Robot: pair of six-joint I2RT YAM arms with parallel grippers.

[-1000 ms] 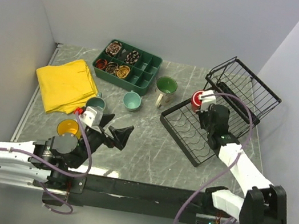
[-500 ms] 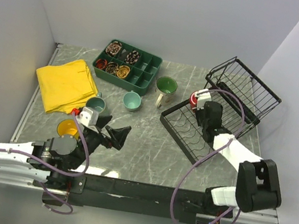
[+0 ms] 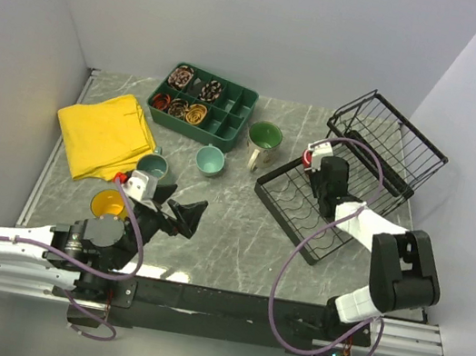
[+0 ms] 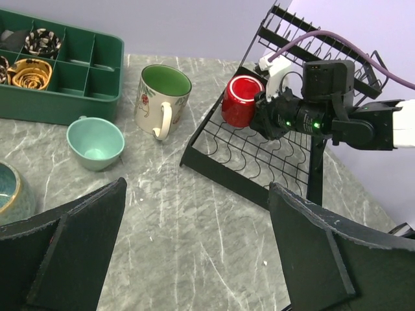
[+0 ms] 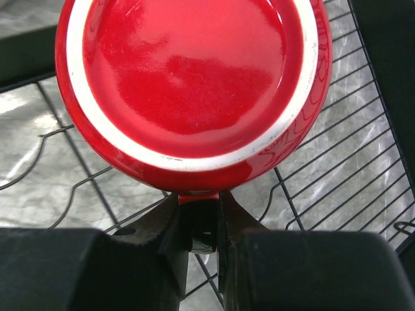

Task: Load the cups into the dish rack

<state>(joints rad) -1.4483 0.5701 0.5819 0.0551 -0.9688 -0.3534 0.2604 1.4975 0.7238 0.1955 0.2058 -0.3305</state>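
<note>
dish rack (image 3: 301, 210): sitting at the table's right side, unmoved.
right gripper (image 5: 198, 220): lowering toward the rack, elbow swinging forward; jaws clamping the cup's handle.
left gripper (image 4: 198, 249): hovering, jaws spread wide, unchanged.
red mug (image 5: 194, 84): glossy, white-ringed base showing, lying sideways over the rack's far-left corner.

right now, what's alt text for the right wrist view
A red cup, its white-ringed base facing the camera, fills the frame, pinched by its handle between the right fingers. Black rack wires and grey marbled table lie behind it.

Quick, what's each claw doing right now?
Left claw: open, holding nothing.
Right claw: closed on the red mug.
</note>
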